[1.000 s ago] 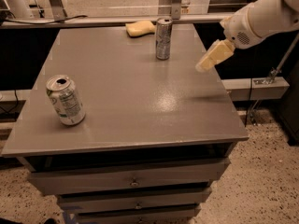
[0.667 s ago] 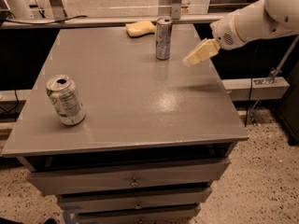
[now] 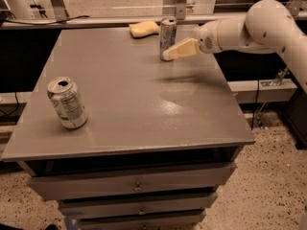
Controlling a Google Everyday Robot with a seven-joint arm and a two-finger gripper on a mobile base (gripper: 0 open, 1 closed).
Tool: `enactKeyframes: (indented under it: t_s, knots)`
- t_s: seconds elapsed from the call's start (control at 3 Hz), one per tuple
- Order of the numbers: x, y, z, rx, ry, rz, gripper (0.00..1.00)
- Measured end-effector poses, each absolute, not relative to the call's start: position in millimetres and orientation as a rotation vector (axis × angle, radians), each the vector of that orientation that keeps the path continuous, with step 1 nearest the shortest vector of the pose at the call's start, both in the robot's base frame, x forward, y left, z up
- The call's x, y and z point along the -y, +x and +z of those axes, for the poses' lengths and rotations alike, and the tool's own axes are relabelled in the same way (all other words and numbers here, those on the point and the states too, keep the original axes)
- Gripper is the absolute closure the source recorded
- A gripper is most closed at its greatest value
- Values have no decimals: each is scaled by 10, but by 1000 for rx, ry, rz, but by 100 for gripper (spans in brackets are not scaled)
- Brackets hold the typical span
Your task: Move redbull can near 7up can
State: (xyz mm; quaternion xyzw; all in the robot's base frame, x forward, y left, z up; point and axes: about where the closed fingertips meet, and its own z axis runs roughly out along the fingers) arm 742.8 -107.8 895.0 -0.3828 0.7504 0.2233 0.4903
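Note:
The redbull can, slim and silver with blue patches, stands upright at the far middle of the grey table. The 7up can, wider, white and green with a label, stands near the table's front left. My gripper comes in from the right on a white arm, its cream fingers pointing left, with the tips in front of the redbull can's lower part.
A yellow sponge lies at the table's far edge, left of the redbull can. The table has drawers below its front. A rail and dark gaps run behind the table; speckled floor lies to the right.
My gripper has moved left across the table's right side, from well apart from the redbull can to right in front of it. Both cans have stayed put.

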Motion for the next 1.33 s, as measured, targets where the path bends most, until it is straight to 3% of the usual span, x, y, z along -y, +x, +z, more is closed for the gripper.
enactKeyframes:
  t_s: [0.33, 0.67, 1.33]
  knots:
    - [714, 7593, 8943, -1746, -888, 641, 0]
    - [479, 7731, 8902, -1702, -876, 686, 19]
    - [559, 7788, 8938, -1679, -879, 661, 64]
